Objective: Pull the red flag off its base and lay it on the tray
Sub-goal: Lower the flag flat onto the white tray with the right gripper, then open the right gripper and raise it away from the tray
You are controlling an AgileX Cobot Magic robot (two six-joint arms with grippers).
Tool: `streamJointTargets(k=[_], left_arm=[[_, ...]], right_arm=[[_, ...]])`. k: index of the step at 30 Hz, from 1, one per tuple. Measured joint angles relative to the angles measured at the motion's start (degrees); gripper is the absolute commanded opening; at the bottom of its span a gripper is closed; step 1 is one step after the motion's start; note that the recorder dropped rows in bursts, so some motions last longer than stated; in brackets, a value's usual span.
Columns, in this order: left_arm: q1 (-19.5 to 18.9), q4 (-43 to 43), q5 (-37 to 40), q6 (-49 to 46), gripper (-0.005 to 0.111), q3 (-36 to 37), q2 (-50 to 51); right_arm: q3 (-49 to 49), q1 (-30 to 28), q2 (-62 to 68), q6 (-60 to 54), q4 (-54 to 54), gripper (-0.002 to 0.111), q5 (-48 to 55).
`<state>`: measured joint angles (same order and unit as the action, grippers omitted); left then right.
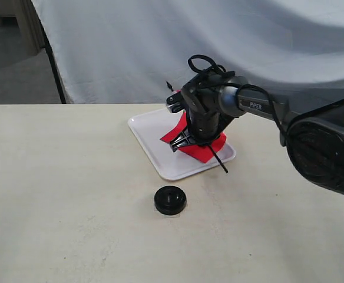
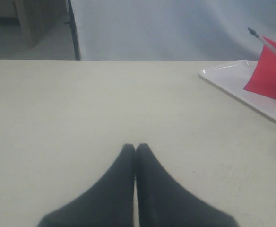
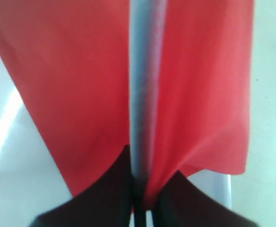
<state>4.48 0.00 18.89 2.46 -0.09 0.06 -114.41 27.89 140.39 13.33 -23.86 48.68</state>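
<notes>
My right gripper (image 1: 187,141) hangs low over the white tray (image 1: 145,132), shut on the pole of the red flag (image 1: 200,152). The pole slants, its black pointed tip (image 1: 169,86) up behind the gripper and its lower end (image 1: 222,166) near the tray's front rim. Close up, the silver pole (image 3: 145,94) runs between my dark fingers (image 3: 109,189), red cloth (image 3: 72,85) draped on both sides. The round black base (image 1: 170,200) stands alone on the table in front of the tray. My left gripper (image 2: 135,147) is shut and holds nothing; the flag (image 2: 270,73) and tray (image 2: 232,78) lie far off to its side.
The pale table (image 1: 60,194) stretches wide to the left of the tray and base. A white cloth backdrop (image 1: 160,41) hangs behind the table's far edge. The right arm (image 1: 266,106) reaches in from the right.
</notes>
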Motion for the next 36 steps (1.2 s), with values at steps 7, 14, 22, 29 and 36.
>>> streamJointTargets(k=[7,14,22,29,36], left_arm=[[0.00,0.00,0.00,0.00,0.000,0.00,0.00],[0.00,0.00,0.00,0.00,0.000,0.00,0.00],[0.00,0.00,0.00,0.00,0.000,0.00,0.00],[0.00,0.00,0.00,0.00,0.000,0.00,0.00],[0.00,0.00,0.00,0.00,0.000,0.00,0.00]], right_arm=[[0.00,0.60,-0.12,-0.29,0.22,0.076,1.29],[2.72,2.18,-9.46,-5.36,2.90,0.055,12.88],[29.48,-7.33,-28.74,-8.89,8.29,0.000,7.21],[45.38,-21.62,-48.49,-16.90,23.86,0.000,-0.04],[60.78,-35.43,-68.79,-19.76,32.27,0.000,-10.27]])
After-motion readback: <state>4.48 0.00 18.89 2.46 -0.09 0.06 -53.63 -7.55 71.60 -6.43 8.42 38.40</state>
